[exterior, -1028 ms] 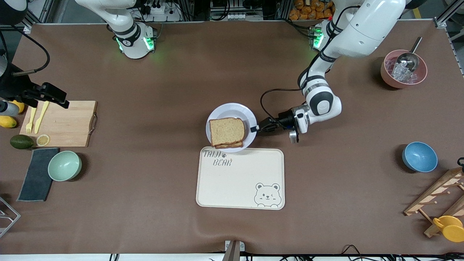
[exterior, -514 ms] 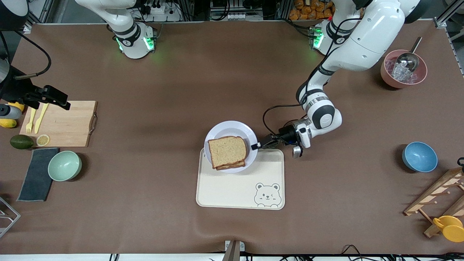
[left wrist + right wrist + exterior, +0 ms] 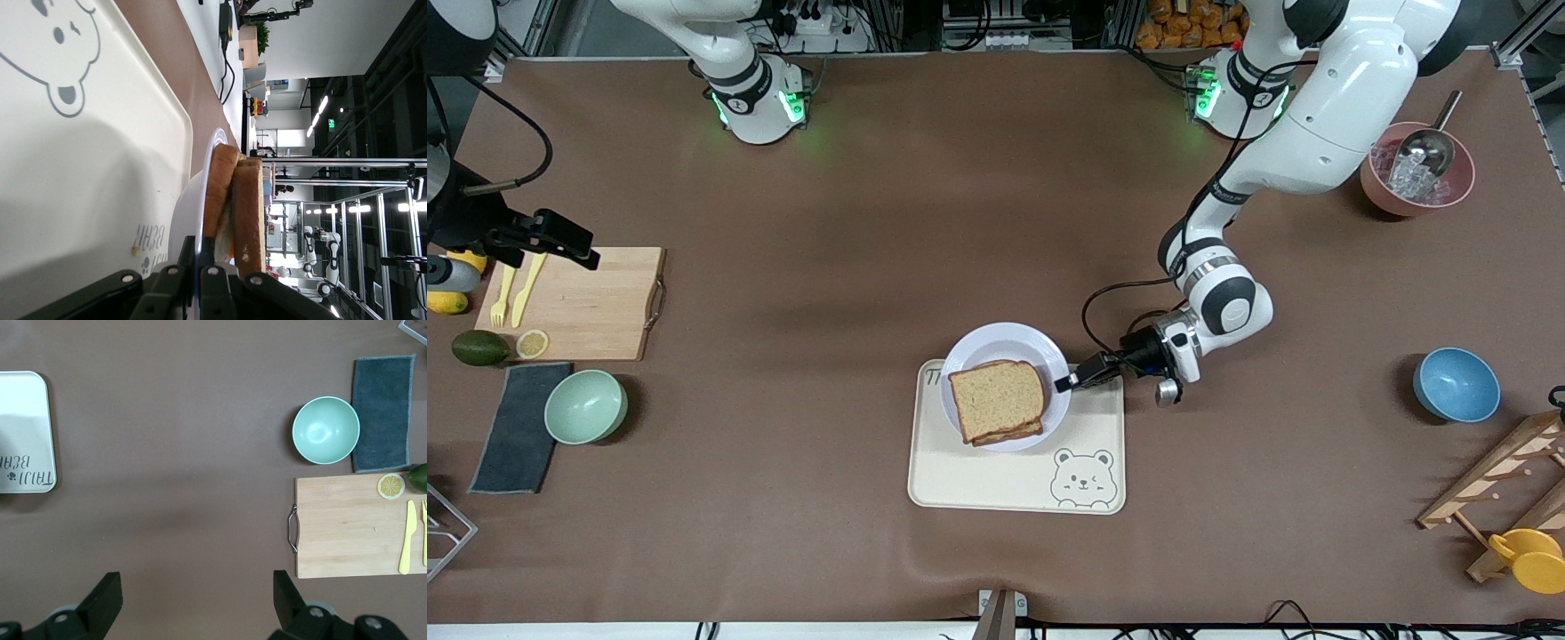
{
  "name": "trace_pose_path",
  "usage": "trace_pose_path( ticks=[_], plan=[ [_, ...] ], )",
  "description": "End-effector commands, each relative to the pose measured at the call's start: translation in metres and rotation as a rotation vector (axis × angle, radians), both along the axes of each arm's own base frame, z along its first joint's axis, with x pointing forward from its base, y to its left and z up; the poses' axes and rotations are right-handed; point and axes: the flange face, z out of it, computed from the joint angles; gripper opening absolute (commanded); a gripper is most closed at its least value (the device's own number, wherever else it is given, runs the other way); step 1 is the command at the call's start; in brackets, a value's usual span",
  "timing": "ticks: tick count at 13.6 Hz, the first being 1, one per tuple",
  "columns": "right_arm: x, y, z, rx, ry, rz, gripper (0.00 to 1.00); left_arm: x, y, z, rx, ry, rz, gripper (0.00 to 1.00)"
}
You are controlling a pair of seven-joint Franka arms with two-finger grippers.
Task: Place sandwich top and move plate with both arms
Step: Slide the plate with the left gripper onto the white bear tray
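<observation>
The pale plate point(image 3: 996, 338) carries a stacked sandwich, with the brown sandwich top point(image 3: 996, 398) as its upper slice. It sits over the part of the cream bear-print tray point(image 3: 1005, 484) nearest the robots; I cannot tell whether it touches. My left gripper point(image 3: 1064, 384) is shut on the plate's rim at the side toward the left arm's end. The left wrist view shows its fingers point(image 3: 205, 252) clamping the thin plate point(image 3: 193, 207) edge, the sandwich top point(image 3: 248, 213) just past them and the tray point(image 3: 80, 167) beneath. My right gripper point(image 3: 560, 236) waits open above the cutting board's edge, and in its wrist view the gripper point(image 3: 197, 600) holds nothing.
A wooden cutting board point(image 3: 574, 302) with yellow cutlery, a green bowl point(image 3: 585, 406) and a grey cloth point(image 3: 516, 427) lie at the right arm's end. A blue bowl point(image 3: 1456, 384), a pink bowl point(image 3: 1416, 169) with a scoop and a wooden rack point(image 3: 1494, 498) stand at the left arm's end.
My left gripper has carried the plate with the sandwich toward the front camera, from the bare table to over the tray. The right arm has not moved.
</observation>
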Motion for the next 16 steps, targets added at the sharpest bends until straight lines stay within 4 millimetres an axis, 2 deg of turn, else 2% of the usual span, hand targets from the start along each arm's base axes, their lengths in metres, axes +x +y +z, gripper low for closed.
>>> trace_pose_path(
  ticks=[1, 6, 13, 16],
  plan=[
    [0.003, -0.001, 0.004, 0.003, 0.002, -0.017, 1.0, 0.006, -0.006, -0.004, -0.012, -0.01, 0.027, 0.0],
    [0.004, -0.001, 0.0, 0.003, 0.008, -0.018, 1.0, 0.004, -0.002, -0.037, 0.018, -0.051, 0.037, 0.0],
    [0.004, -0.001, 0.0, 0.003, 0.008, -0.018, 1.0, 0.003, -0.003, -0.053, 0.028, -0.059, 0.031, 0.0],
    [0.004, -0.001, 0.0, 0.003, 0.008, -0.018, 1.0, 0.007, -0.001, -0.051, 0.031, -0.075, 0.028, 0.01]
  ],
)
